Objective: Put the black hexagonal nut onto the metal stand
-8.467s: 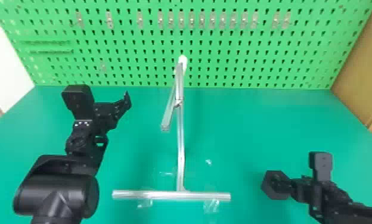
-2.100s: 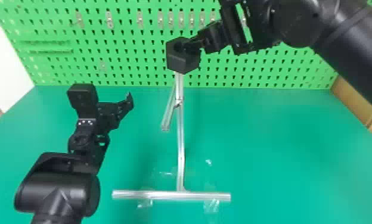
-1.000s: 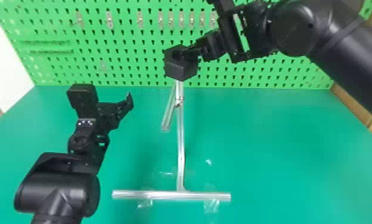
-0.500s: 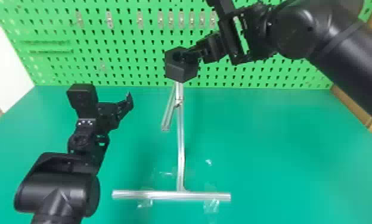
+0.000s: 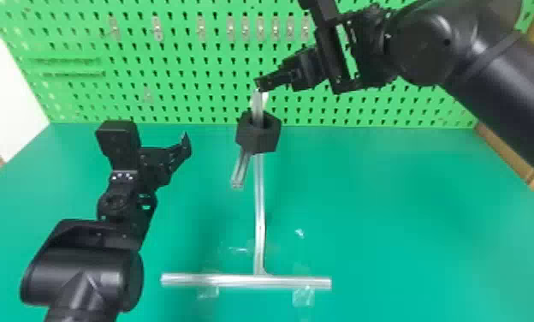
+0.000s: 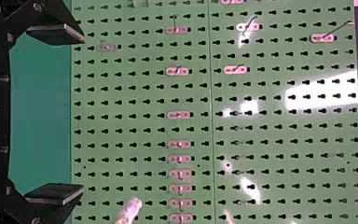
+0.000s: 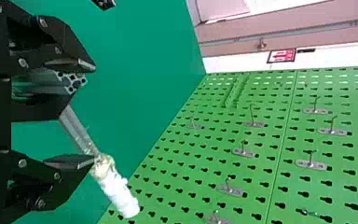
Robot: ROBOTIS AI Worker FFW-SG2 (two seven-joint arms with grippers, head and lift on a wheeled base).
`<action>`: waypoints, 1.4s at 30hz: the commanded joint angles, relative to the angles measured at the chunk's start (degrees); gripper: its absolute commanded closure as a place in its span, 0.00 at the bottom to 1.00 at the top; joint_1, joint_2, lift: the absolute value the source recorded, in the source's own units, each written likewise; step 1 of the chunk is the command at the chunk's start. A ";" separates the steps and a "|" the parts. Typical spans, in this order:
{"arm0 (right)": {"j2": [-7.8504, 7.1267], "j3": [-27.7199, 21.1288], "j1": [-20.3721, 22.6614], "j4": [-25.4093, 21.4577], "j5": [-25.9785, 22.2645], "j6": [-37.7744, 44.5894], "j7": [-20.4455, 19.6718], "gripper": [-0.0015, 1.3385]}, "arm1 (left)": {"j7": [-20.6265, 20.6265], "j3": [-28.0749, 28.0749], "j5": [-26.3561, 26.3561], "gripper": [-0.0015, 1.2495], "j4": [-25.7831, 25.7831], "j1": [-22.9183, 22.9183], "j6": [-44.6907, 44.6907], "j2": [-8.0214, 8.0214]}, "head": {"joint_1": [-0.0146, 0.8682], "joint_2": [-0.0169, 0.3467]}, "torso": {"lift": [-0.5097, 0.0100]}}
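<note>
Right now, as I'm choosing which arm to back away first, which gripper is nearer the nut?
Right. The right gripper is by the metal stand's upper end, just above the nut in the head view; the left gripper is farther off, to the nut's left.

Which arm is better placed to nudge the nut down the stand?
Probably right: the right tool, open, hovers by the top of the stand, above the nut; the left tool sits farther off.

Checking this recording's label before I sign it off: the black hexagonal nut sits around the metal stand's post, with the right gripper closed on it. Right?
Not quite: the right gripper isn't closed on it. Its fingers are apart in the right wrist view. The black hexagonal nut does sit around the metal stand's post.
</note>
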 commanded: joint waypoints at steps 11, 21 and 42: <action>-0.01 0.03 0.36 0.10 -0.38 -1.02 0.00 0.05 | 0.00 0.00 0.00 0.13 0.00 0.00 0.00 0.00 | 0.80 0.27 | 0.98; 0.43 -4.10 3.09 0.18 -0.82 -2.77 0.09 0.02 | 0.00 0.18 0.09 0.13 -0.18 0.09 0.00 0.00 | 0.80 0.27 | 0.98; 9.57 -34.69 29.10 -6.06 12.62 -16.48 2.20 0.02 | 0.00 2.11 0.26 0.13 -2.11 1.23 0.09 0.00 | 0.80 0.27 | 0.98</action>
